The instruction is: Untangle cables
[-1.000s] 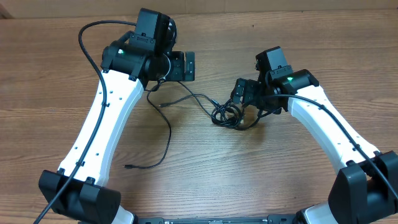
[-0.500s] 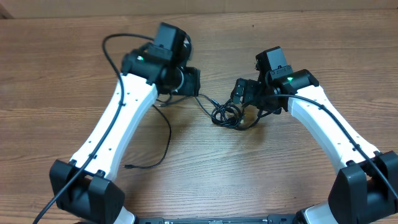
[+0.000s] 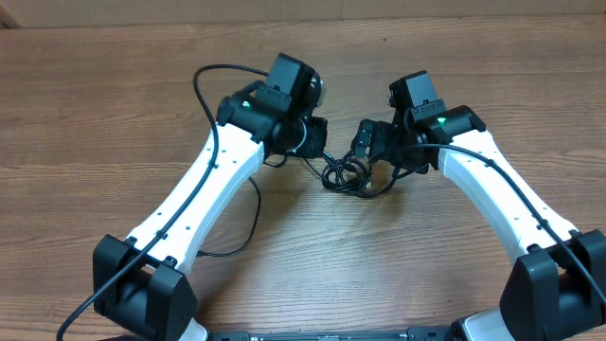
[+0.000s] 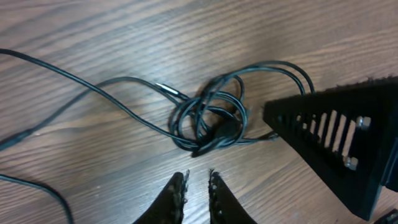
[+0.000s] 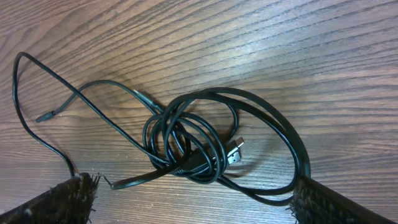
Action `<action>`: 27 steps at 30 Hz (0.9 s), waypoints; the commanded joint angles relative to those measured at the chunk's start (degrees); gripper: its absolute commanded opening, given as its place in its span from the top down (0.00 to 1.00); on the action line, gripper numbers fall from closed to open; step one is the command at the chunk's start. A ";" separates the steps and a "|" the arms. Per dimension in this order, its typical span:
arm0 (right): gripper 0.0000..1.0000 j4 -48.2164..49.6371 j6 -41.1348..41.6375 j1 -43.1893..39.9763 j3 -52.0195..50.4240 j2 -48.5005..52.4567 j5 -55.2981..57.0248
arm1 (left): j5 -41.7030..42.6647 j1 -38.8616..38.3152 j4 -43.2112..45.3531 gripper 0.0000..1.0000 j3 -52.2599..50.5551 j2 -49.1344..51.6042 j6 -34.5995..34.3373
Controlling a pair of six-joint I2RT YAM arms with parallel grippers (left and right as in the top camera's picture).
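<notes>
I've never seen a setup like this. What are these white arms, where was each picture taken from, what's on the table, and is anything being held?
Two white robot arms sit at a wooden table. One picture looks down from above. The other two come from a small camera on each arm's wrist, so each shows its own tool's fingers at the bottom edge. On the table lies a knot of thin black cables, with loose strands trailing toward the left arm's side. The left tool is almost closed just short of the knot, with nothing between its fingers. The right tool stands wide open by the knot. Neither holds anything.
</notes>
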 commanded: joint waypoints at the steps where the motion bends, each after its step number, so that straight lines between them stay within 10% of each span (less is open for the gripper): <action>1: 0.00 0.09 -0.22 -0.15 0.09 -0.66 -0.04 | 0.59 -0.87 0.46 0.87 -1.33 0.07 -0.57; 22: 0.00 0.11 -0.22 -0.15 0.09 -0.66 -0.07 | 10.03 -2.95 10.67 0.66 -8.24 10.29 -0.07; 25: 0.00 0.11 -0.22 -0.15 0.09 -0.66 -0.07 | 9.86 -3.26 10.73 0.95 -8.24 11.82 1.27; 27: 0.00 0.11 -0.22 -0.15 0.09 -0.66 -0.07 | 9.84 -3.23 10.64 0.96 -8.24 12.02 1.99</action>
